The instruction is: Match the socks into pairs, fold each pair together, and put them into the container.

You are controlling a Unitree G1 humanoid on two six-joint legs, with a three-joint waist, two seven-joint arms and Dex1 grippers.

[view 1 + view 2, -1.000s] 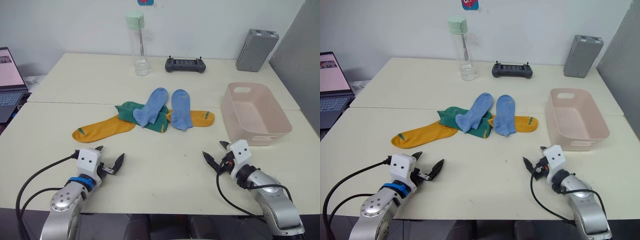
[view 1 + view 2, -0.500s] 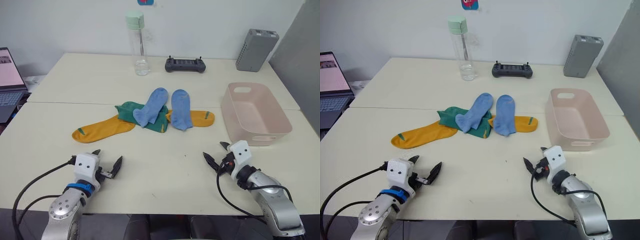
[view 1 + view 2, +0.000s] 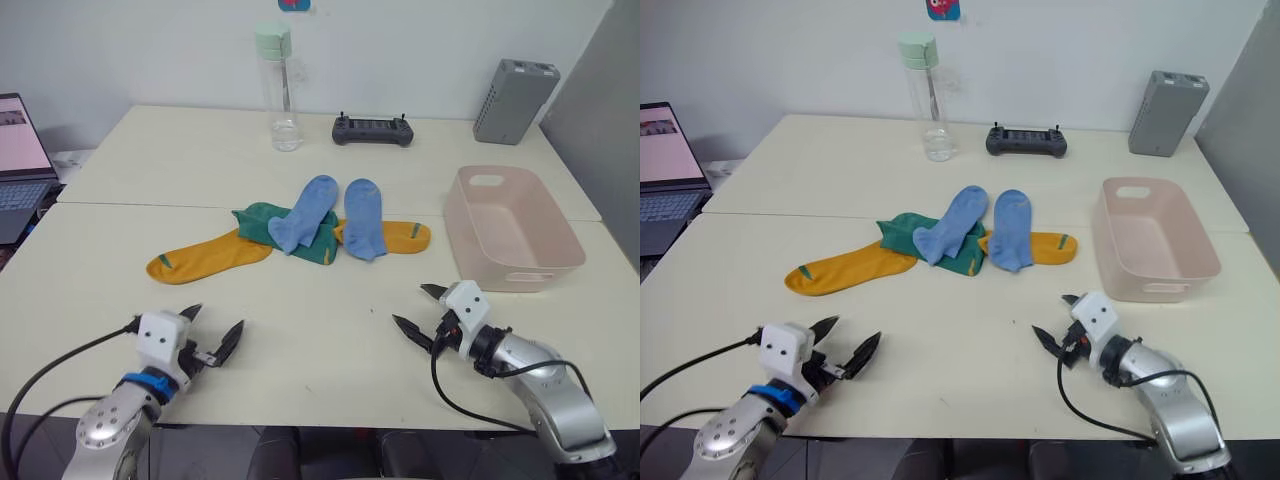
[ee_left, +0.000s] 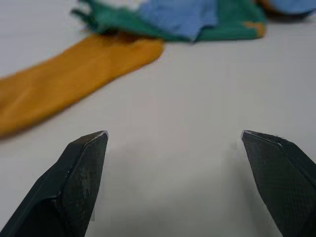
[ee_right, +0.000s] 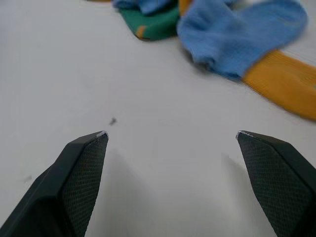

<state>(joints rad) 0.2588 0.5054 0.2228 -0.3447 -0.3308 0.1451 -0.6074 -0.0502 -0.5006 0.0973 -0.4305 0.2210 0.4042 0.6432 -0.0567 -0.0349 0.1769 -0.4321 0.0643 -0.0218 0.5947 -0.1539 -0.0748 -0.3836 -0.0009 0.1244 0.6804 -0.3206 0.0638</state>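
The socks lie bunched at the table's middle: a mustard-yellow sock [image 3: 205,257] stretched out to the left, a dark green sock [image 3: 262,222], two light blue socks [image 3: 305,210] [image 3: 363,215] on top, and another yellow sock [image 3: 410,236] poking out to the right. The pale pink container [image 3: 520,278] stands empty at the right. My left gripper [image 3: 215,322] is open near the front edge, short of the left yellow sock [image 4: 64,79]. My right gripper [image 3: 411,307] is open too, low over the bare table in front of the right blue sock [image 5: 242,34].
At the back stand a clear bottle with a green cap [image 3: 278,90], a black controller [image 3: 372,129] and a grey ribbed box [image 3: 515,100]. A laptop [image 3: 18,160] sits at the far left. Bare table lies between the grippers and the socks.
My right gripper has slid a little to the left, toward the table's middle. My left gripper has drawn back slightly toward the front edge. The socks have not moved.
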